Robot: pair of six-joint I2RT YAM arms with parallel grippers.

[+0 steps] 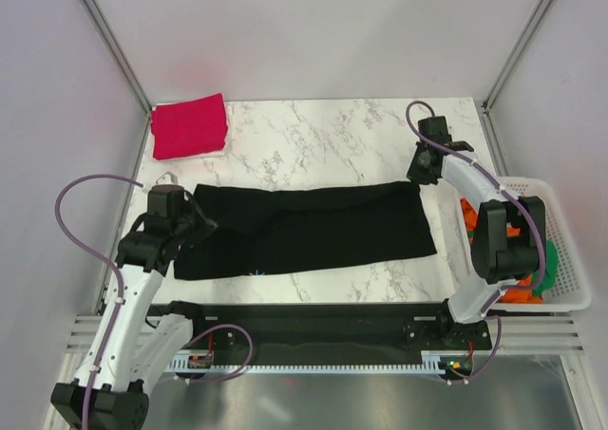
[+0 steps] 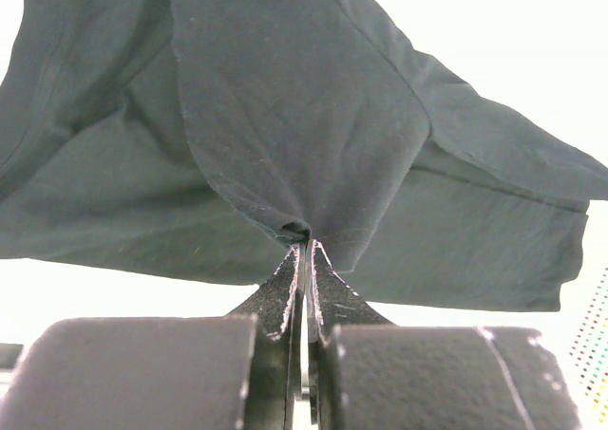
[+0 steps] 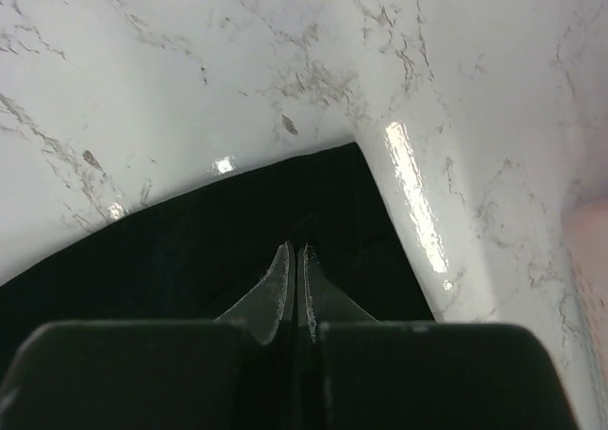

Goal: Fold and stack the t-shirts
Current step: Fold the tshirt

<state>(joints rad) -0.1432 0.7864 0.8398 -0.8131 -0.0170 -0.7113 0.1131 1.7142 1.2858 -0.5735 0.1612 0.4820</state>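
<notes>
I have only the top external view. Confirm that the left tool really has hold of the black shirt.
Observer: It does. The left wrist view shows the left tool shut on a pinch of the black t-shirt, with the cloth gathered to a peak at its tip.
Operator: Now check the right tool.
Observer: The right wrist view shows the right tool shut, its tip over the shirt's corner. I cannot tell against the dark fabric whether cloth is pinched there.
Operator: Tell me what lies just past that corner.
Observer: Glossy marble table, with a bright streak of glare right beside the corner.
</notes>
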